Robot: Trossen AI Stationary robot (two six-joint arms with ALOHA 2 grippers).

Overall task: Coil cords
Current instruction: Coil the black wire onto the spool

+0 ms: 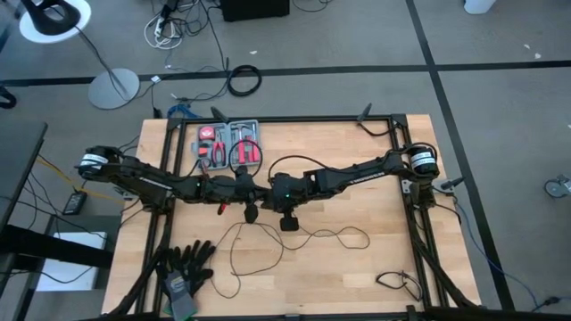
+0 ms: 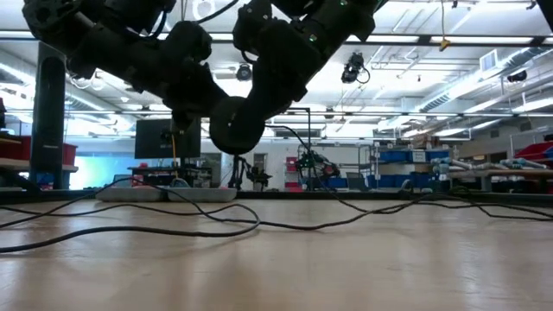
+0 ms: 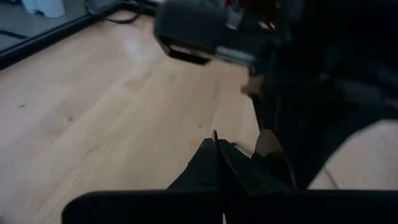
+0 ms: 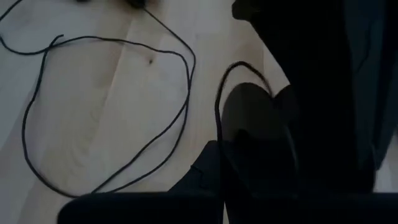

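Observation:
The thin black cord (image 1: 268, 241) lies in loose loops on the wooden table's near middle and also shows in the low view (image 2: 173, 226). A round black disc (image 2: 237, 126) hangs under the arms in the low view. Both arms meet over the table's centre. My left gripper (image 3: 217, 144) and my right gripper (image 4: 221, 144) are both shut, close together above the table. The right wrist view shows a large cord loop (image 4: 106, 112) flat on the wood. A short arc of cord (image 4: 239, 64) runs from the right fingers toward the left arm's dark bulk. My left gripper has a thin black strand (image 3: 214, 134) sticking out between its shut fingertips, clear of the table. Which stretch of the cord this is cannot be told, since the right arm fills the view beyond it. My right gripper pinches the cord between its two fingertips. The strand (image 4: 218, 118) rises from them and arches over toward the left gripper. That stretch is lifted clear of the table, and the rest of the cord trails slack onto the wood.
A tray of red-handled tools (image 1: 228, 144) stands at the table's far middle. Black gloves (image 1: 185, 266) lie at the near left. A pair of dark-rimmed glasses lies at the near right. A thick cable ring (image 1: 244, 80) lies on the floor beyond the table.

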